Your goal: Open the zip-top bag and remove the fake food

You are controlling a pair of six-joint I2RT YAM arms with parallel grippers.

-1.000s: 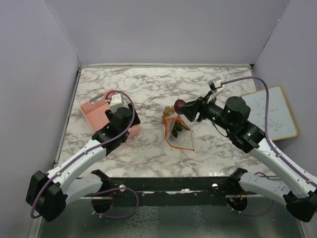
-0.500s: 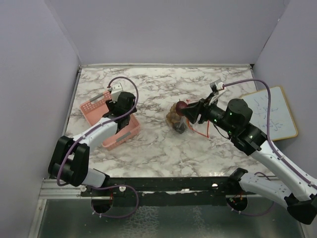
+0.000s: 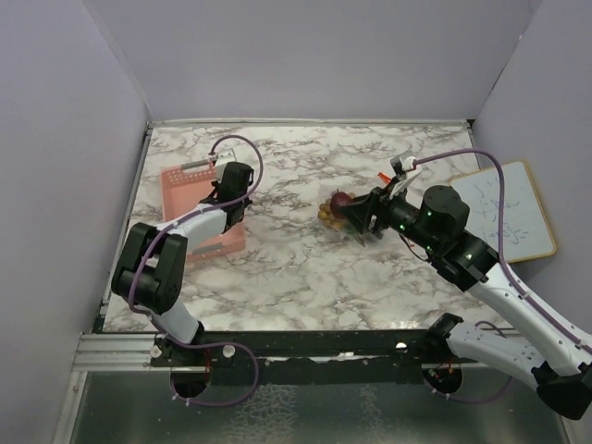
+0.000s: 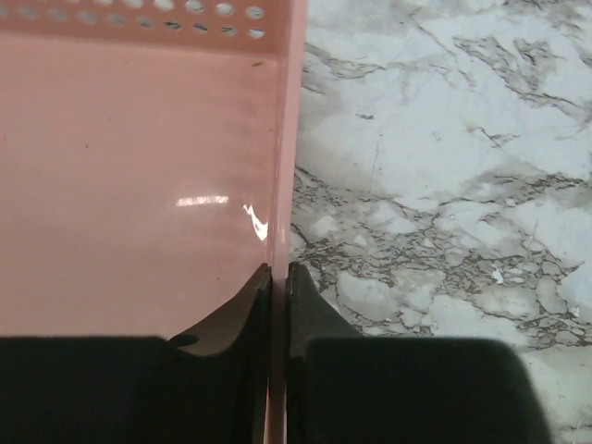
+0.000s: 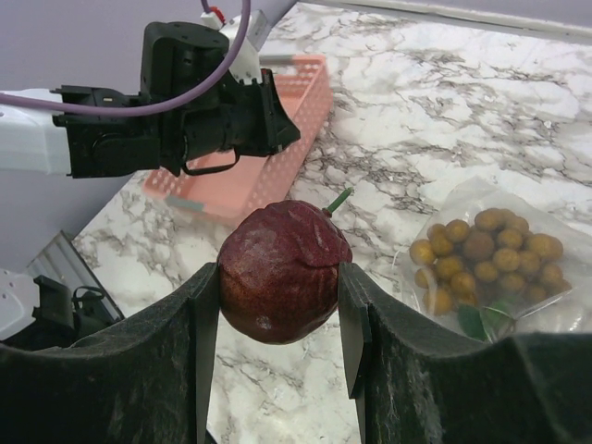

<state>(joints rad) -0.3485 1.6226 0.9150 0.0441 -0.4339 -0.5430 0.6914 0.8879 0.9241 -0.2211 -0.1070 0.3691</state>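
The right gripper (image 5: 280,277), its fingers partly closed, grips the maroon fruit (image 5: 284,271), the zip-top bag (image 5: 433,205) holding the grape bunch (image 5: 486,245) lies just below and beside it, and the left gripper (image 4: 277,277) pinches the wall of the pink basket (image 4: 139,185)

Plain lilac walls (image 3: 305,55) enclose a white table (image 3: 296,277) veined with grey marble. A small wood-framed whiteboard (image 3: 507,211) sits at its right edge. The light is soft and even.

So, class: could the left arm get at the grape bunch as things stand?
Probably not yet: the left end effector is shut on the wall of the pink basket, well apart from the grape bunch.
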